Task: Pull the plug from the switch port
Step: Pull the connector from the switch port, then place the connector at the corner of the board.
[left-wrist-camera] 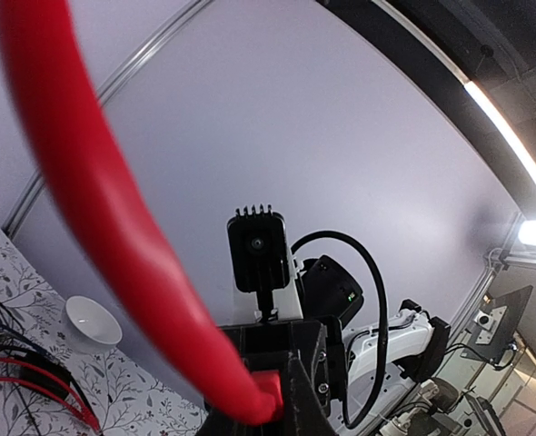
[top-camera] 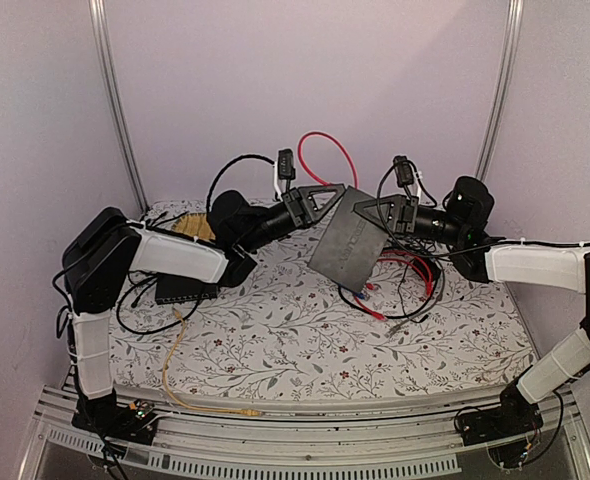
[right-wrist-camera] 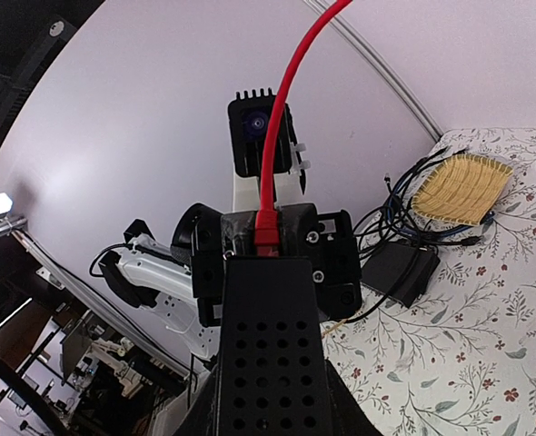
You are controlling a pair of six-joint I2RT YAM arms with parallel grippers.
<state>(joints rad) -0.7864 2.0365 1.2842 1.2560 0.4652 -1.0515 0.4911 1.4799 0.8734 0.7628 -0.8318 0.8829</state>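
Observation:
The switch [top-camera: 348, 247] is a flat dark box, lifted and tilted above the flowered cloth. My right gripper [top-camera: 377, 212] is shut on its right upper edge. In the right wrist view its perforated black face [right-wrist-camera: 268, 345] fills the space between my jaws. The red plug [right-wrist-camera: 266, 238] sits at the box's far thin edge, where the switch port is; the port itself is hidden behind it. My left gripper [top-camera: 325, 195] is shut on that plug [left-wrist-camera: 268, 400]. The red cable [top-camera: 320, 148] loops up behind and sweeps across the left wrist view [left-wrist-camera: 95, 200].
A second black box [top-camera: 185, 290] lies at the left with a tan cable [top-camera: 175, 350] trailing to the table's front edge. A yellow woven mat [top-camera: 193, 226] lies behind it. Red and black cables [top-camera: 407, 282] tangle right of the switch. A white bowl [left-wrist-camera: 93, 322] sits on the cloth.

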